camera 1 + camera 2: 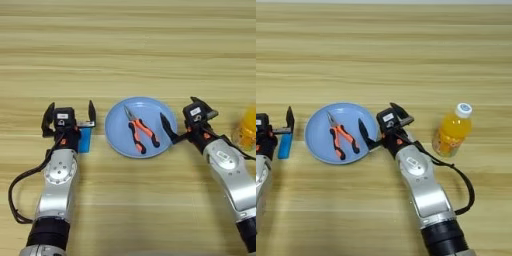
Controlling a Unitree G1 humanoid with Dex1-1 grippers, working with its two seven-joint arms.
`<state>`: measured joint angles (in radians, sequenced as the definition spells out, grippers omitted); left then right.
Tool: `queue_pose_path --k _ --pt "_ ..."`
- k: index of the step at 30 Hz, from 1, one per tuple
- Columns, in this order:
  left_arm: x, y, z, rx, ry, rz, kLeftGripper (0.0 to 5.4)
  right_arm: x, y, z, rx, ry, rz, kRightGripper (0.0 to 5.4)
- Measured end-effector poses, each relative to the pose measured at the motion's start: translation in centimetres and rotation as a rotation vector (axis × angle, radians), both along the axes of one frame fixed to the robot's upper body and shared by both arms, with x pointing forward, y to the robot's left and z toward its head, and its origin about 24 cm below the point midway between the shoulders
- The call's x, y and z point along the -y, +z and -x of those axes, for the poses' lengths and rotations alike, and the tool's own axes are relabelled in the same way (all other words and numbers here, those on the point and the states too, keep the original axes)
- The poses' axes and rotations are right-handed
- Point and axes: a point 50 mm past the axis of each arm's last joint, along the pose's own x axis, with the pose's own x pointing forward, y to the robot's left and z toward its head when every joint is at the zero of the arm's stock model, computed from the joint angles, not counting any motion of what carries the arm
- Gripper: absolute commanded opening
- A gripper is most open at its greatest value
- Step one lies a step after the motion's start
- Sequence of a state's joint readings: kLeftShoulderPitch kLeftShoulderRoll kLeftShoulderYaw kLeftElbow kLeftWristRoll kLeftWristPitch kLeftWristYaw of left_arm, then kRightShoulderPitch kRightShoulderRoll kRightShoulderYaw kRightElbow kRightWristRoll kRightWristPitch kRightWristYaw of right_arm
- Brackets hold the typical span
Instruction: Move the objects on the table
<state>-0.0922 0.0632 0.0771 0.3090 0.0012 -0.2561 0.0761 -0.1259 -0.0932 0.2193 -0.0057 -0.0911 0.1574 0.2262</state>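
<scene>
Table: one, light wood with horizontal grain, filling the frame edge to edge. Arms: two, entering from the bottom of the frame. Left gripper at left centre, fingers spread wide apart and holding nothing, standing over a small blue block just left of the plate. Right gripper at centre in the right eye view, fingers likewise parted and empty, one fingertip reaching over the plate's right rim; contact with the rim not determinable. Plate: one, round, light blue, lying flat at frame centre between the two grippers. Judged rigid, light and smooth, hence liable to slide; best taken at the raised rim, since the flat underside offers no purchase. Possibly breakable if dropped, material not confirmed. Bottle: one, translucent orange-yellow with white cap, upright at right of centre, well apart from the plate. Pliers: one pair, needle-nose, orange-and-black handles, lying inside the plate with the tips toward upper left and handles toward lower right. Judged stiff and heavy for their size; handle sleeves likely to give better grip than bare metal; best hold across both handles near the pivot, to limit swinging. Blue block: one, small, rectangular, partly hidden by the left gripper. White block: none seen in either view.
</scene>
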Motion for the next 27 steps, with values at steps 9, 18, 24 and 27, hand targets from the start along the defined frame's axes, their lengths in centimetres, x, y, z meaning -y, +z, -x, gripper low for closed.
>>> queue_pose_path --k 9,18,24,27 --pt "0.0 -0.1 0.0 -0.002 0.000 0.000 5.40 -4.6 0.1 -1.8 -0.060 0.118 -0.043 5.37" --pt "0.1 0.0 0.0 0.000 0.002 0.001 5.40 -7.2 -3.8 -2.1 -0.223 0.166 -0.019 5.37" --pt "0.1 0.0 0.0 0.002 0.004 0.001 5.40 -7.4 -4.8 -2.7 -0.224 0.166 0.007 5.37" --pt "0.1 0.0 0.0 0.003 0.005 0.001 5.40 -7.5 -5.0 -2.8 -0.216 0.157 0.020 5.37"
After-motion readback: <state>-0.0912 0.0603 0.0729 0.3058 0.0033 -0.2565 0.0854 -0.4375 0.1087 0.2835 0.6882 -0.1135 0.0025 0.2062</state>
